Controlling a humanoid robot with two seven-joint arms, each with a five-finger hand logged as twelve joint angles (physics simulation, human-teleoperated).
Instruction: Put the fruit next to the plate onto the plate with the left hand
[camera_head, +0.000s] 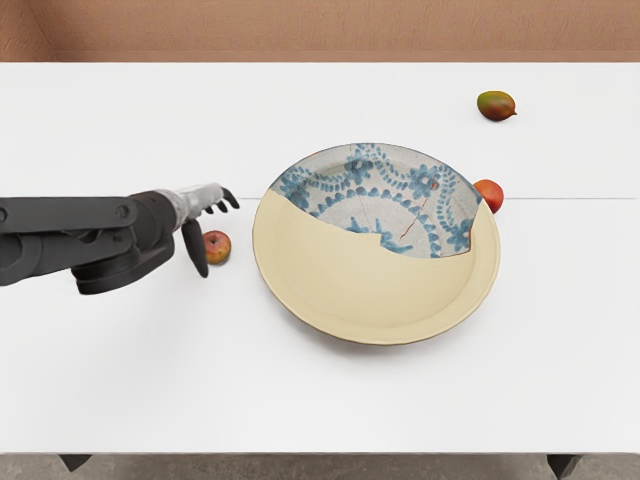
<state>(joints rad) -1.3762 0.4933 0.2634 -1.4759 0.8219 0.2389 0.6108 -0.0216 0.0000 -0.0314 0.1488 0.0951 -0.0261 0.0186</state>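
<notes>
1. My left hand (205, 215) is wide open, fingers (222, 200) spread and holding nothing. The small red-yellow fruit (217, 247) sits on the table (320, 400) just below the palm. The thumb (196, 252) hangs down on the fruit's arm side, and I can't tell whether it touches.
2. I judge the step in hand to be the grasp. I'd lower the palm, bring the fingers round the fruit's far side and close them against the thumb across its middle.
3. The fruit is round and will likely roll, so I'd close slowly from both sides to keep from nudging it away.
4. The plate (340, 290) lies straight ahead of the hand, its rim just beyond the fruit. That raised rim is the obstacle, so I'd lift clear before carrying across.
5. A red fruit (490, 195) sits against the plate's opposite rim, far from the hand. A green-red fruit (496, 104) lies farther off again. Neither is in my path.
6. The right arm doesn't show.
</notes>
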